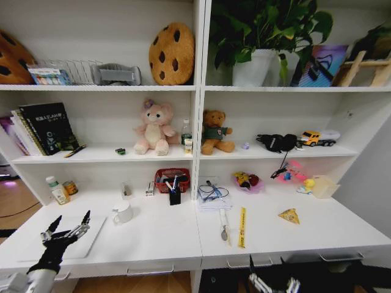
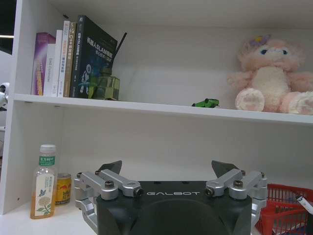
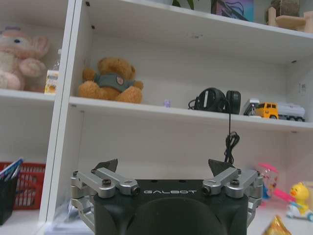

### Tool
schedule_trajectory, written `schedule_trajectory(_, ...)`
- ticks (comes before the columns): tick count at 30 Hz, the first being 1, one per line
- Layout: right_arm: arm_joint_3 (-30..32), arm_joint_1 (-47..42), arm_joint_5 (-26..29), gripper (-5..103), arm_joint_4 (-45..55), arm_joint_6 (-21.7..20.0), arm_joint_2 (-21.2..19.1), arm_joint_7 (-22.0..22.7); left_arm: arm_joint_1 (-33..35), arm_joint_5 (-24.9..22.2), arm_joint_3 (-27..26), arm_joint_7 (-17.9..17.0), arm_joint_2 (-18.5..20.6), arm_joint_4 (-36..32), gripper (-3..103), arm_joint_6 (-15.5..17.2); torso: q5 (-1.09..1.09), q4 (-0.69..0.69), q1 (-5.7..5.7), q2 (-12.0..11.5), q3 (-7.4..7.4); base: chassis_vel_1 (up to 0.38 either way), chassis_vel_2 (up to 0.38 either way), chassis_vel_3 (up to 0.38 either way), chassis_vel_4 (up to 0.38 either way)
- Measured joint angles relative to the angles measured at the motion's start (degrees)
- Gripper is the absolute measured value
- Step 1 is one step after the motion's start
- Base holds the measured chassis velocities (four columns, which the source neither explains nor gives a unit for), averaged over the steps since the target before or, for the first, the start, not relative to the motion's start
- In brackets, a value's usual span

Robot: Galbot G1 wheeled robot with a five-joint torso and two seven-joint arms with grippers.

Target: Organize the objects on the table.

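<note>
Left tool (image 1: 69,224) open over the flat white board (image 1: 72,239) at the surface (image 1: 159,235) front-left, pens in the black cup (image 1: 175,194) ahead and rightward, right tool (image 1: 273,282) open below the front edge, farther off.

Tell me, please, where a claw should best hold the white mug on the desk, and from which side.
Probably grip the white mug by its rim from above: it stands upright with open desk around it. The open left claw is nearest.
</note>
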Motion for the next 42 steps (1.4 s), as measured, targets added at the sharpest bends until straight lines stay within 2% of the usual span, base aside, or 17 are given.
schedule_trajectory(2,1.2,3.5,3.8,100,2.7,-5.8,-2.3,-0.5,0.0,0.0,0.0,0.0,0.0,0.0,100,0.0,0.01,0.01,0.0,0.0,0.0,0.0,0.0,0.0,0.0)
schedule_trajectory(3,1.2,3.5,3.8,100,2.7,-5.8,-2.3,-0.5,0.0,0.0,0.0,0.0,0.0,0.0,100,0.0,0.01,0.01,0.0,0.0,0.0,0.0,0.0,0.0,0.0)
schedule_trajectory(5,2.1,6.2,6.8,100,4.0,-9.5,-4.4,-0.7,0.0,0.0,0.0,0.0,0.0,0.0,100,0.0,0.0,0.01,0.0,0.0,0.0,0.0,0.0,0.0,0.0)
schedule_trajectory(8,2.9,8.0,9.1,100,4.0,-11.3,-5.7,-0.7,0.0,0.0,0.0,0.0,0.0,0.0,100,0.0,0.0,0.01,0.0,0.0,0.0,0.0,0.0,0.0,0.0)
schedule_trajectory(19,7.6,9.9,15.0,100,1.3,-12.0,-8.3,-0.7,0.0,0.0,0.0,0.0,0.0,0.0,100,0.0,0.01,0.01,0.0,0.0,0.0,-0.105,-0.102,0.111,0.114)
schedule_trajectory(24,9.9,11.1,20.4,100,0.4,-12.9,-10.0,-0.3,0.0,0.0,0.0,0.0,0.0,0.0,100,0.0,0.04,0.0,0.0,0.0,0.0,-0.214,-0.218,0.196,0.211)
schedule_trajectory(25,10.8,11.7,23.6,100,0.7,-15.6,-11.0,0.2,0.0,0.0,0.0,0.0,0.0,0.0,100,0.0,0.04,0.0,0.0,0.0,0.0,-0.111,-0.169,0.148,0.192)
schedule_trajectory(26,10.8,11.7,23.6,100,0.7,-15.6,-11.0,0.2,0.0,0.0,0.0,0.0,0.0,0.0,100,0.0,0.04,0.0,0.0,0.0,0.0,-0.111,-0.169,0.148,0.192)
schedule_trajectory(27,11.5,12.4,25.6,100,1.0,-18.5,-11.8,0.9,0.0,0.0,0.0,0.0,0.0,0.0,100,0.0,0.03,0.0,0.01,0.0,0.01,-0.111,-0.169,0.104,0.141)
schedule_trajectory(28,12.5,14.0,27.9,100,0.9,-24.1,-13.1,2.5,0.0,0.0,0.0,0.0,0.0,0.0,100,0.0,0.02,0.0,0.0,0.0,0.0,-0.034,-0.101,0.052,0.044)
schedule_trajectory(29,12.5,14.0,27.9,100,0.9,-24.1,-13.1,2.5,0.0,0.0,0.0,0.0,0.0,0.0,100,0.0,0.02,0.0,0.0,0.0,0.0,-0.034,-0.101,0.052,0.044)
schedule_trajectory(32,13.1,19.5,31.0,100,-1.9,-33.9,-16.3,5.9,0.0,0.0,0.0,0.0,0.0,0.0,100,0.0,-0.03,0.0,0.0,0.0,0.0,0.004,-0.006,-0.002,-0.021)
schedule_trajectory(33,13.1,19.5,31.0,100,-1.9,-33.9,-16.3,5.9,0.0,0.0,0.0,0.0,0.0,0.0,100,0.0,-0.03,0.0,0.0,0.0,0.0,0.034,0.021,-0.058,-0.042)
schedule_trajectory(36,11.6,25.8,33.1,100,-5.9,-39.1,-19.2,7.3,0.0,0.0,0.0,0.0,0.0,0.0,100,0.0,-0.04,0.02,0.0,0.0,0.0,0.065,0.087,-0.052,-0.054)
schedule_trajectory(42,6.8,33.3,35.4,100,-13.4,-44.1,-21.5,9.7,0.0,0.0,0.0,0.0,0.0,0.0,100,0.0,-0.01,0.02,0.0,0.0,0.0,0.011,0.013,-0.008,-0.009)
